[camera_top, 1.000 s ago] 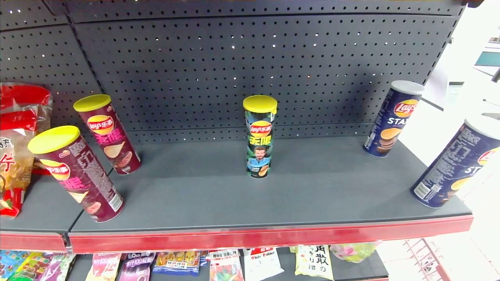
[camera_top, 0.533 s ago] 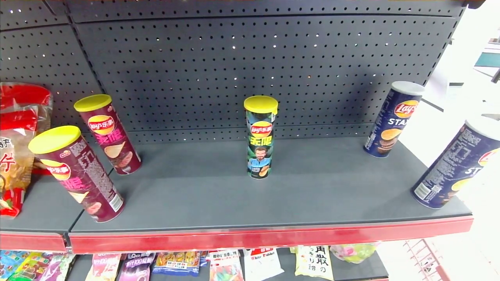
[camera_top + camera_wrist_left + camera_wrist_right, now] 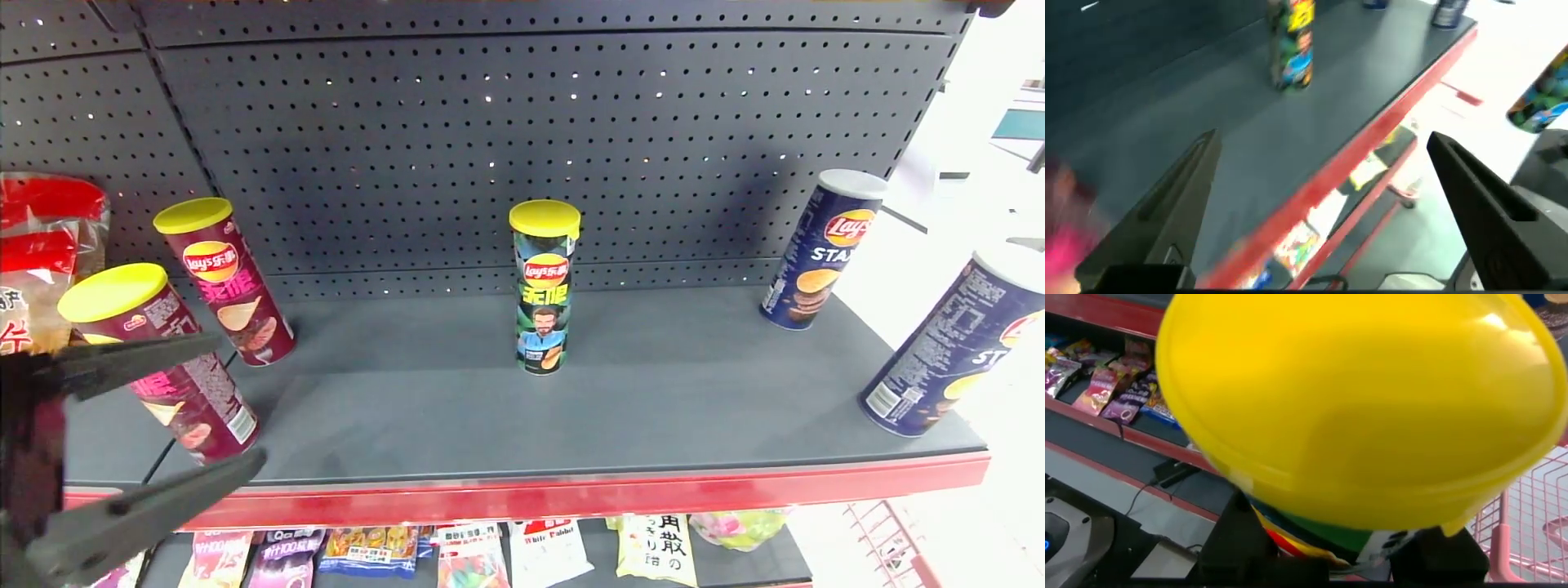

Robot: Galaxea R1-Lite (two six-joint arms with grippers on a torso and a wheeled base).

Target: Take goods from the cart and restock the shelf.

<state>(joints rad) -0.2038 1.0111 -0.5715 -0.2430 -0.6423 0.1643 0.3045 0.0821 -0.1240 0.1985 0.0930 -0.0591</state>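
Head view: spread left end effector (image 3: 238, 398) at shelf lip (image 3: 571, 494), beside maroon can (image 3: 143, 306).

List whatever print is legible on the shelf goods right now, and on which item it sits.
Back maroon can: round logo, large characters, legible.
Front maroon can: logo partly behind left gripper; fine print too small.
Green can: logo, large characters, legible.
Back blue can: logo, capital letters, legible.
Front blue can: lettering only partly showing.
Lower-shelf packets: mostly too small.
Held can: lid and part of body, no print.
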